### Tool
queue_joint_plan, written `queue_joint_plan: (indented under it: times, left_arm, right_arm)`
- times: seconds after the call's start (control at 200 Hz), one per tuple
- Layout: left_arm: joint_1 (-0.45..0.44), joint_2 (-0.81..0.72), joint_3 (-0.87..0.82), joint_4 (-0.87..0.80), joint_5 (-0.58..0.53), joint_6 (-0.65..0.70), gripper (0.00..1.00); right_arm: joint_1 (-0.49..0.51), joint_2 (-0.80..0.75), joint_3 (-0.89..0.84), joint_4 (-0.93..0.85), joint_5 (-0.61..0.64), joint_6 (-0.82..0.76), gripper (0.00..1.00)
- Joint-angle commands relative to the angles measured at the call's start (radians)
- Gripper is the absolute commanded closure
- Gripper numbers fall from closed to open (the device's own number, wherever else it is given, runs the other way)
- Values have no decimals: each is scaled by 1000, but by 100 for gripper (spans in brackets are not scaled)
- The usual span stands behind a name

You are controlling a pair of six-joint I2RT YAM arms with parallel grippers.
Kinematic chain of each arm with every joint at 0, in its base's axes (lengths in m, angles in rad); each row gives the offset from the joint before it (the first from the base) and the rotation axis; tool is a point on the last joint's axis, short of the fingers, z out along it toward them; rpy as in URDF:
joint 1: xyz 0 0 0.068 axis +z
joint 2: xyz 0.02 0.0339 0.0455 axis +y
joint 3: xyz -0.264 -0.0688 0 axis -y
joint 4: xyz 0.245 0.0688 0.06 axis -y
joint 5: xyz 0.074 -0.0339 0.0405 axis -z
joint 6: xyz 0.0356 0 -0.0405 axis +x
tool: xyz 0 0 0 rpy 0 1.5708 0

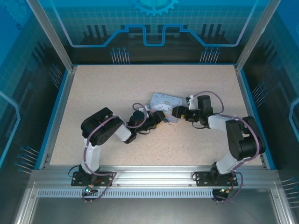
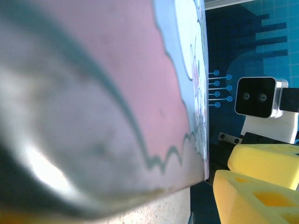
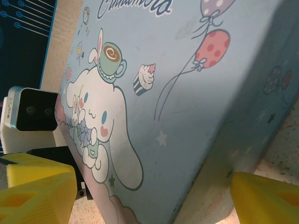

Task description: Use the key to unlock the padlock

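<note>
The pale blue cartoon tin lies mid-table, where both arms meet. My right gripper straddles one corner of the tin. Its right finger presses the tin's side wall and its left finger sits at the opposite edge. My left gripper has the tin between its jaws, blurred and very close. Its right finger stands a small gap off the tin's corner. The padlock and the key are hidden from my wrist cameras.
The speckled table has a raised blue rim on three sides. The right arm's wrist camera and one of its yellow fingers face my left wrist. The left arm's camera sits beside the tin.
</note>
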Motion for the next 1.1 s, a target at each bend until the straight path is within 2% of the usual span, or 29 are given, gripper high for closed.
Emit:
queue_joint_plan:
  times: [0.0,0.11,0.245,0.315,0.49,0.64,0.775,0.915,1.095]
  left_arm:
    - [-24,8,3,-257,-62,64,29]
    - [-31,26,18,-241,-49,58,29]
    - [-49,75,36,-172,-32,14,37]
    - [-57,81,48,-177,-34,14,39]
    - [-65,84,64,-179,-42,17,39]
    - [-78,84,70,-170,-48,13,34]
    - [-88,85,64,-145,-66,9,34]
    - [-109,70,39,-139,-154,28,34]
    - [-141,20,27,-237,-275,94,32]
  right_arm:
    - [31,19,34,8,-1,6,14]
    - [38,31,40,35,4,9,15]
    - [46,50,49,34,3,15,27]
    - [50,58,52,32,6,18,30]
    - [58,75,56,27,10,23,38]
    - [67,89,63,29,1,26,47]
    - [78,92,66,23,7,32,49]
    - [86,90,63,26,18,41,49]
    - [92,94,63,35,19,44,49]
